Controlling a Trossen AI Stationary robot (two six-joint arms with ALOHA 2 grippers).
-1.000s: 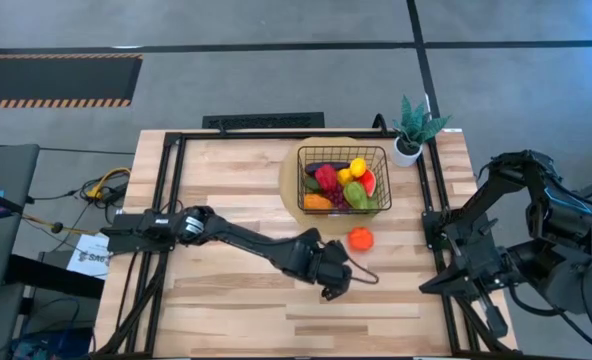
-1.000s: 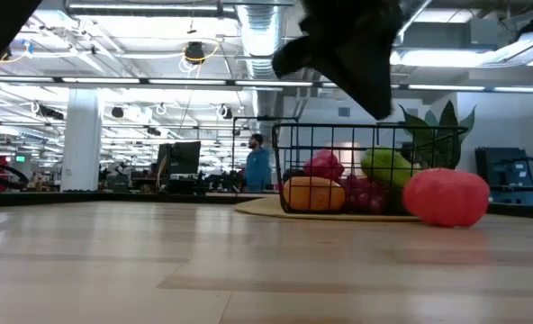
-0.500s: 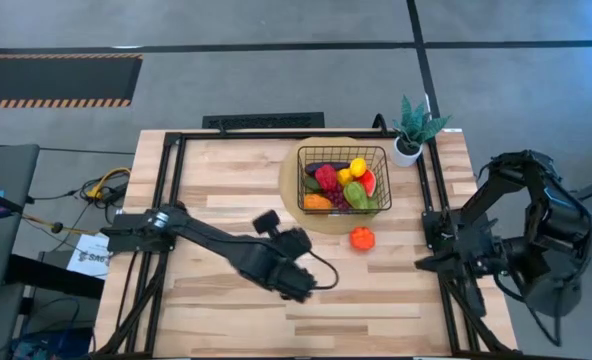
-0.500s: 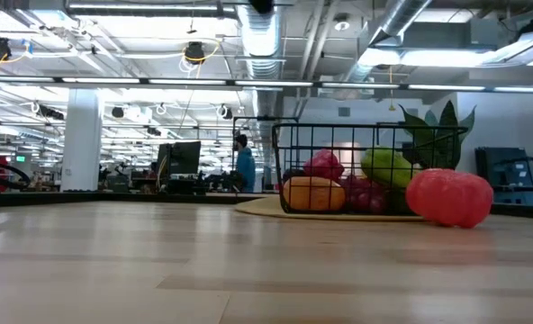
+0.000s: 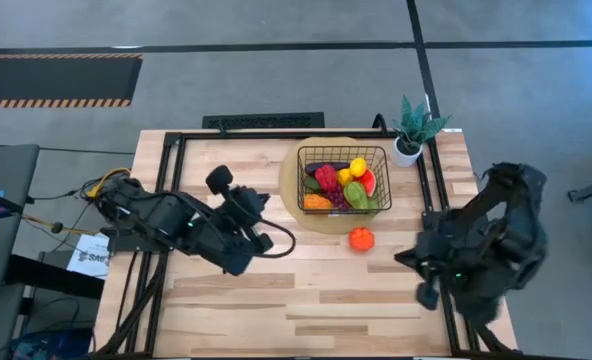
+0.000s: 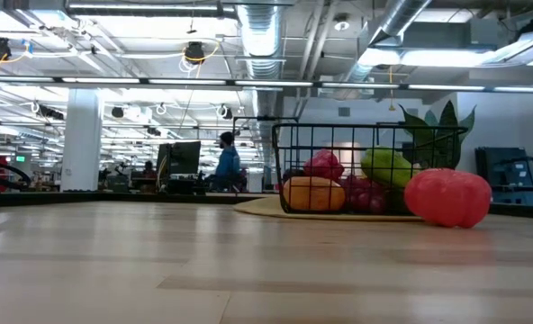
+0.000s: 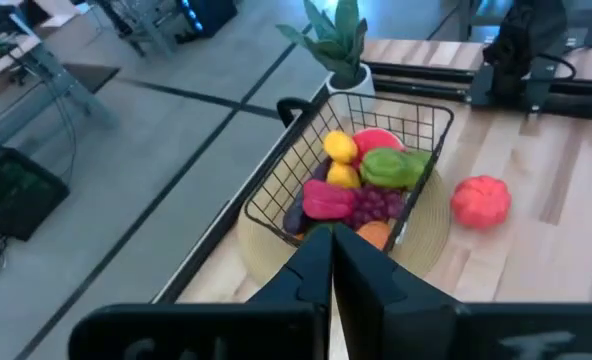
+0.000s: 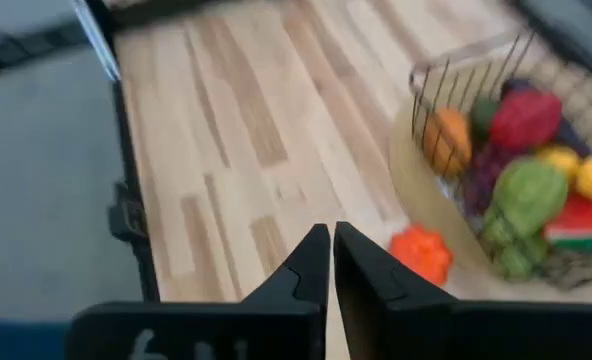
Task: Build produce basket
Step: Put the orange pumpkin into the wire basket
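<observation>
Orange pepper (image 5: 361, 238) beside basket (image 5: 342, 180), well apart from right pincer (image 8: 331, 250).

My basket (image 5: 343, 178), black wire grid with flared sides, stands upright well ahead of my closed left gripper (image 7: 330, 262) and holds most of the produce: a yellow lemon (image 5: 357, 166) at the far side, a watermelon slice (image 5: 368, 182) beside it, a green avocado (image 5: 355, 195), a red pepper (image 5: 325, 176), purple grapes (image 7: 374, 205), a dark eggplant (image 5: 317, 167) and an orange piece (image 5: 317, 201) at the near edge. One orange-red pepper (image 5: 361, 237) lies alone on the wood just outside the basket, between it and my right gripper (image 8: 330, 262).
</observation>
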